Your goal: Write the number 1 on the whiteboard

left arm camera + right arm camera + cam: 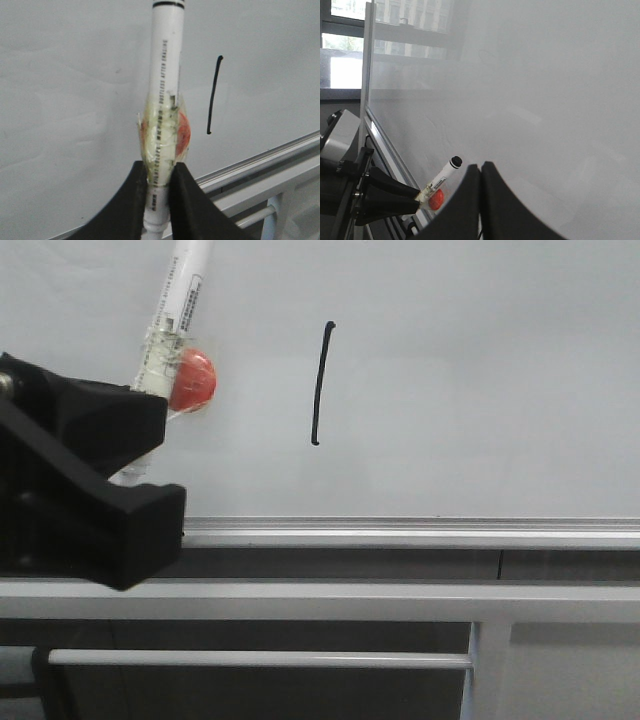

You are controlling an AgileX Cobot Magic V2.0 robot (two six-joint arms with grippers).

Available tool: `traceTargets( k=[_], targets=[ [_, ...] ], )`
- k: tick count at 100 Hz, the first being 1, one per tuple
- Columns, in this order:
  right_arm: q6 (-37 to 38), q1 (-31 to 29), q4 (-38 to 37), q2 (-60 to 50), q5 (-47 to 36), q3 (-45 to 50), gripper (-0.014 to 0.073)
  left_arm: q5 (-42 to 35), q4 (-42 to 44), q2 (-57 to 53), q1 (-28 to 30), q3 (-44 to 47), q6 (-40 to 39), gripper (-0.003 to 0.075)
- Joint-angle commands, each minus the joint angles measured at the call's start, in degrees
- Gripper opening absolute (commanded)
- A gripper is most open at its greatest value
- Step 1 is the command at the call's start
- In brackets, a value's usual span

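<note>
The whiteboard (480, 380) fills the front view, with a silver rail along its lower edge. On it stands the number 1 (320, 385), a thin black near-vertical stroke, also visible in the left wrist view as the number 1 (214, 95). My left gripper (159, 172) is shut on a white marker pen (165, 70) wrapped in tape with a red-orange ball (192, 380) fixed to it. The pen (180, 300) points up, left of the stroke and apart from it. My right gripper (481, 167) is shut on nothing, close before the whiteboard (530, 90).
Below the board run the silver rail (420, 532) and grey metal frame bars (300, 600). In the right wrist view a window (345, 50) shows past the board's edge, and the left arm with the pen (442, 177) is low at the side.
</note>
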Motion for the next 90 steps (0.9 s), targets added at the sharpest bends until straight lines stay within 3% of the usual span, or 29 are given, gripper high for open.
traceTargets(
  k=[1, 57, 90],
  targets=[
    [-0.5, -0.3, 0.1, 0.0, -3.0, -1.4, -0.0063, -13.6, 2.4, -1.4, 0.7, -1.3, 0.0, -0.0020],
    [-0.5, -0.3, 0.1, 0.0, -3.0, -1.4, -0.0064, -13.6, -4.1, -3.2, 1.0, -1.6, -0.7, -0.0020],
    [-0.5, -0.3, 0.1, 0.0, -3.0, -1.4, -0.0063, -13.6, -2.6, -3.2, 3.7, -1.6, -5.5, -0.0020]
  ],
)
